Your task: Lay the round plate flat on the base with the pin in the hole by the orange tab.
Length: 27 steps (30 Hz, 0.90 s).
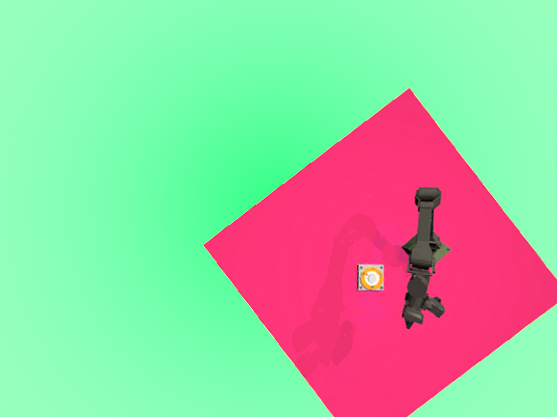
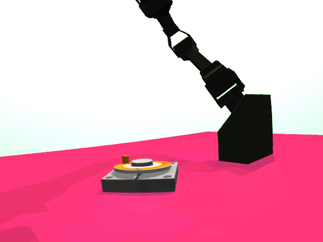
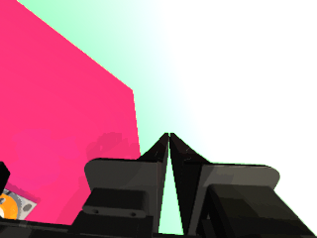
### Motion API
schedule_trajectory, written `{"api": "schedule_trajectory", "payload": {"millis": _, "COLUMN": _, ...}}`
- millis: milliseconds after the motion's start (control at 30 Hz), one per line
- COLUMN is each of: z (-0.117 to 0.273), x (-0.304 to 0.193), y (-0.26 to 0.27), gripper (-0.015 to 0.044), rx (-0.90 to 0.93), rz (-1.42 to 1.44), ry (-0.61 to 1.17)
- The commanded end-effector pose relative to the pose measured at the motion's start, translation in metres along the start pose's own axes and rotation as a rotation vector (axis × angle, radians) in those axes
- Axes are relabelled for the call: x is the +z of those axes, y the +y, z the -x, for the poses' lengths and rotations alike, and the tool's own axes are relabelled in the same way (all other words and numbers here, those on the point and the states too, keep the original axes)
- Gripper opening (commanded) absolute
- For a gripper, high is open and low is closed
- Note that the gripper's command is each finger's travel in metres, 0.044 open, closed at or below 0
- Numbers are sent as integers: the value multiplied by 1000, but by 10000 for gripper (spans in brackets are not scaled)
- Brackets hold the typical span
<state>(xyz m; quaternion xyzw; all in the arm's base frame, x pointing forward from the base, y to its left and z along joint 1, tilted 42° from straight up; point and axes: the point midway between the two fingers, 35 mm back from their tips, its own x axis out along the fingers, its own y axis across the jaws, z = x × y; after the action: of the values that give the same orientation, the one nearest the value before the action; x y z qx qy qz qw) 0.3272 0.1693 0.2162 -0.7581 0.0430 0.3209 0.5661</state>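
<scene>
Looking down from the top, the plate (image 1: 370,277) sits on its base (image 1: 360,286), mid-surface (image 1: 286,280), the claw (image 1: 408,325) well apart. Exterior: plate flat, tab (image 2: 125,159) raised. Wrist: claw together, holding nothing, beyond the base's corner.

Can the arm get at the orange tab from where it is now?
Probably yes. The gripper hangs shut on nothing, off to one side of the base, and nothing stands between them. The orange tab sticks up free at the plate's rim. The jaws would have to open first.
</scene>
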Motion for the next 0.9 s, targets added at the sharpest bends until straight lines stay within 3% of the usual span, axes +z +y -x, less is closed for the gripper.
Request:
{"api": "schedule_trajectory", "payload": {"millis": 0, "z": -20, "x": -45, "y": 52, "gripper": 0, "rx": 211, "rz": -395, "ry": 219}}
{"api": "schedule_trajectory", "payload": {"millis": 367, "z": -13, "x": -121, "y": 151, "gripper": 0, "rx": 407, "rz": -1071, "ry": 813}}
{"api": "schedule_trajectory", "payload": {"millis": 700, "z": 35, "x": -174, "y": 229, "gripper": 0, "rx": 282, "rz": -1491, "ry": 1523}}
{"api": "schedule_trajectory", "payload": {"millis": 867, "z": 41, "x": -177, "y": 235, "gripper": 0, "rx": 257, "rz": -1512, "ry": 1581}}
